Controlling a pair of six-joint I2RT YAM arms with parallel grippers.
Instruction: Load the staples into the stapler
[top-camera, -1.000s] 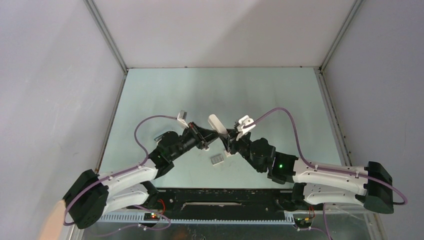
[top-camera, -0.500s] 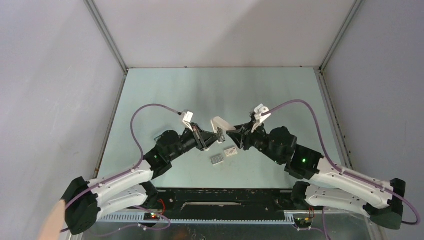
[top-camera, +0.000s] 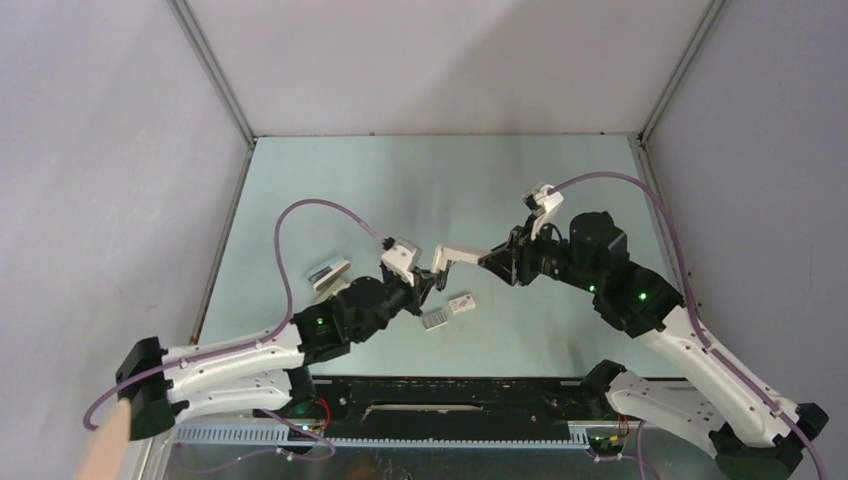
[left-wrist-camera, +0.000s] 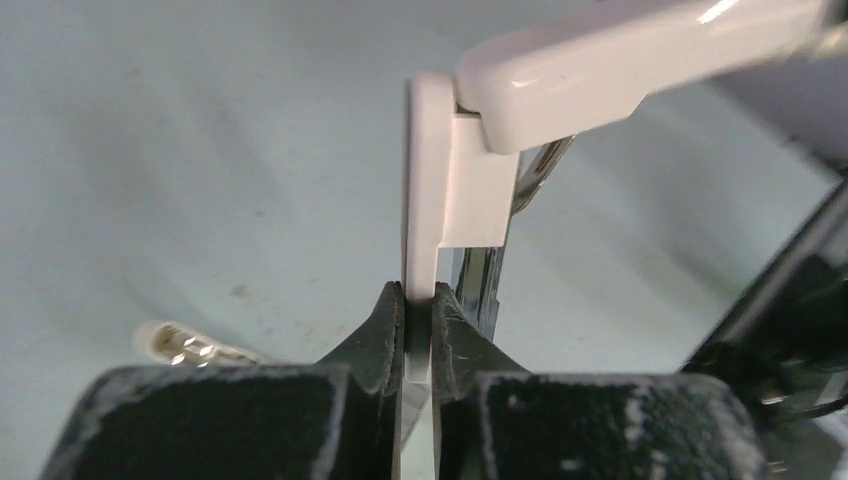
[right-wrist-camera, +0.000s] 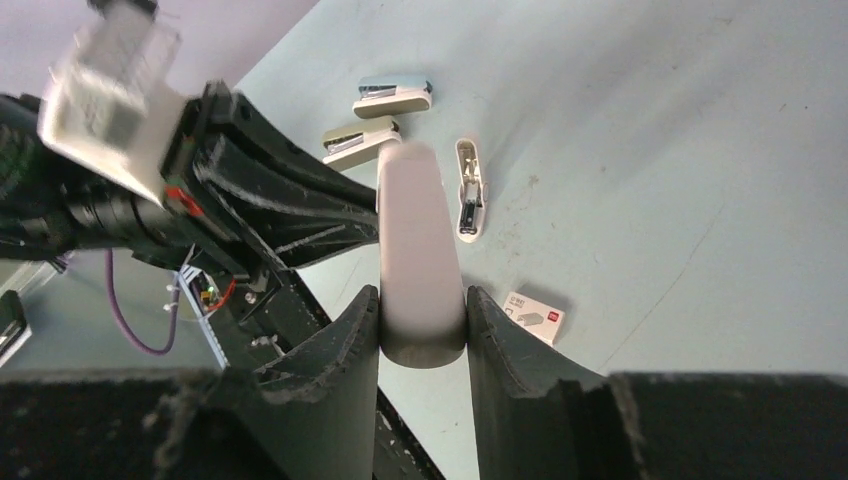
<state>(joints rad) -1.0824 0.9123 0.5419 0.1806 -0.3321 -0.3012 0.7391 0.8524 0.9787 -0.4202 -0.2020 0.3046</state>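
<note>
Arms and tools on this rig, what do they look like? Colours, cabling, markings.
Left arm and right arm: white link shells, black joint housings, a green LED each. A purple cable runs along each to a white wrist block. Left tool and right tool: two black tapered fingers, scuffed whitish.

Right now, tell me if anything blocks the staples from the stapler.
Nothing visible does. The staples lie uncovered on the table beside a white box; the stapler is held open nearby by the left fingers and right fingers.

Even, soft overhead light, faint shadows (wrist views blur up close), mild glare.
</note>
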